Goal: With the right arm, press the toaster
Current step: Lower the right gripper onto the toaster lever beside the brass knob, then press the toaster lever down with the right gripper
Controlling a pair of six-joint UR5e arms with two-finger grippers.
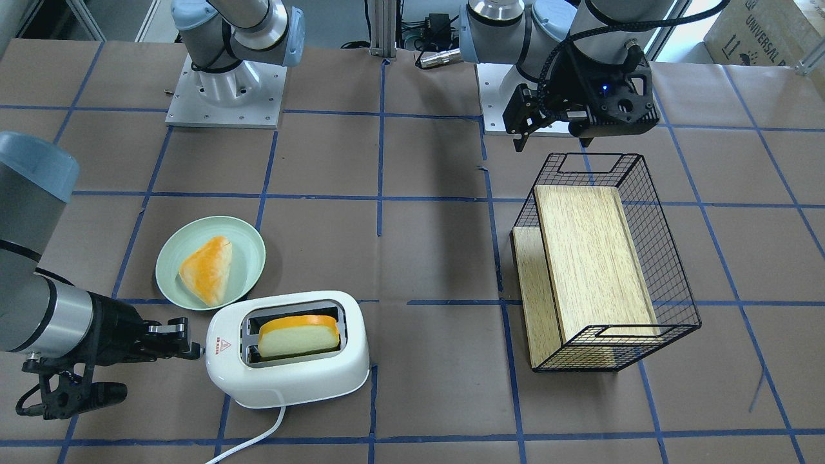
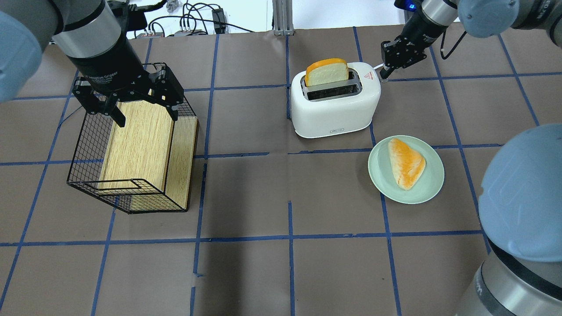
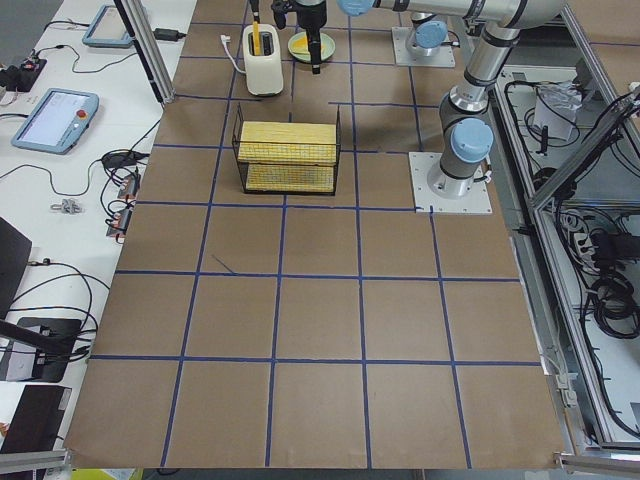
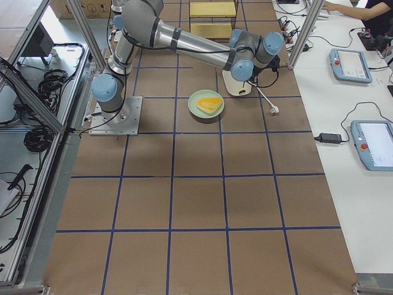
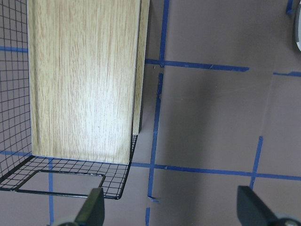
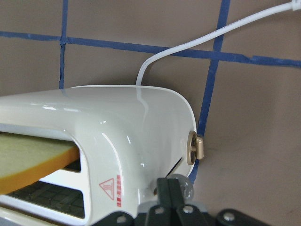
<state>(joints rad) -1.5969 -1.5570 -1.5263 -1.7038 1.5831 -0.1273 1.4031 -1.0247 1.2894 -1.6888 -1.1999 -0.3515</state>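
Toaster (image 1: 290, 380) low, left of centre in the front view, bread (image 1: 298, 335) standing high, so not yet pressed. Knob (image 6: 182, 185) bottom centre in the right wrist view, just at the clenched, empty right gripper (image 1: 195, 351). Best to settle on top of it, then push straight down till latched (no sideways shove on the body). Actual contact hard to make out; lever slot hidden. Left gripper (image 2: 147, 115) spread wide above basket (image 2: 83, 145), upper left overhead.
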